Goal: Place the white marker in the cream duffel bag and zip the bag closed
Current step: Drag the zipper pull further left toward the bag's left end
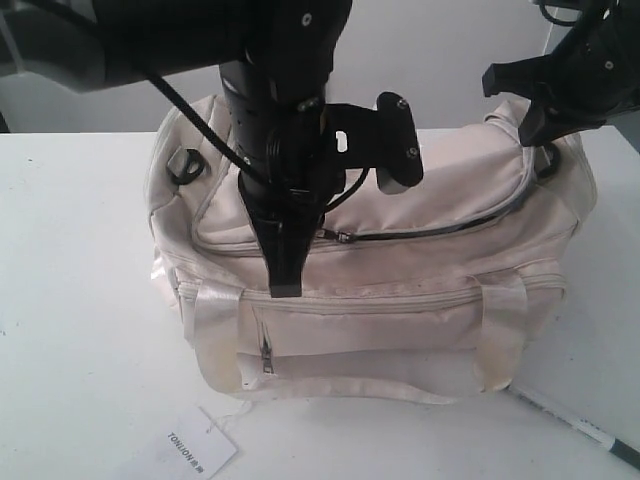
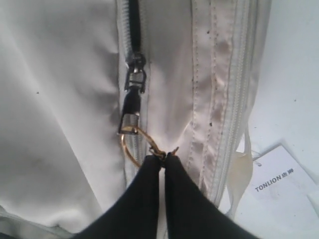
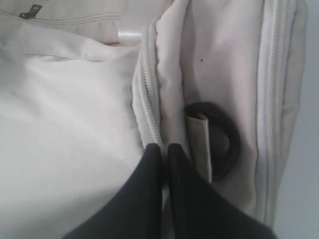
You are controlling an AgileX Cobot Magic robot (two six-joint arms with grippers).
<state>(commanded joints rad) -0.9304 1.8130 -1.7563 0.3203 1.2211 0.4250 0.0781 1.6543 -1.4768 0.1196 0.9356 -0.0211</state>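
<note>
Two grippers bear on the cream duffel bag (image 1: 400,300), which stands on the white table (image 1: 80,300). At the top zipper, the left gripper (image 2: 163,158) is clamped on the gold ring pull (image 2: 130,147); the track gapes dark to the right of the slider. At the bag's right end, the right gripper (image 3: 163,149) is closed, pinching a fold of fabric. Outside the bag, the white marker (image 1: 560,418) lies on the table at its near right corner.

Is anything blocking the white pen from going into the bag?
Partly: the white marker lies on the table outside the cream duffel bag, and the top zipper shows only a narrow dark slit.
</note>
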